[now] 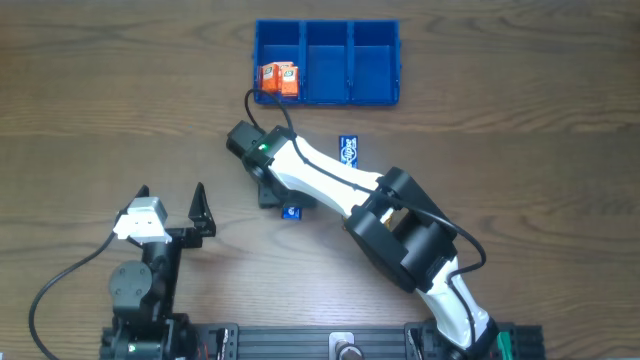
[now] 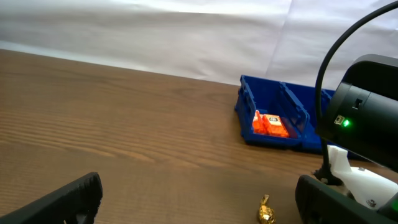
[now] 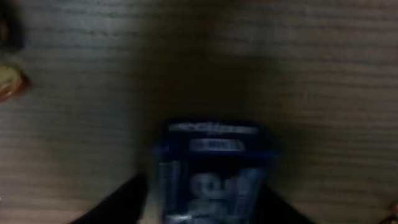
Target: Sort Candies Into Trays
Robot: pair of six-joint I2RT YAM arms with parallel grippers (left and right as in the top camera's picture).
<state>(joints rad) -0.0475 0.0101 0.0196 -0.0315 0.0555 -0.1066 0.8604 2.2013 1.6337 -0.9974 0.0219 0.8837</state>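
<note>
orange candies [image 1: 278, 80] in blue tray's [image 1: 326, 100] left compartment

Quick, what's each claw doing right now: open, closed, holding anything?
Left claw: open, holding nothing.
Right claw: closing on a blue candy packet.

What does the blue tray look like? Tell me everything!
The blue tray looks like plastic, a long box split by two walls into three open bins. It sits flat on the wooden table, at the far side from the arms. Two orange candy packs stand in the bin at the left arm's end; the other two bins look empty.
</note>
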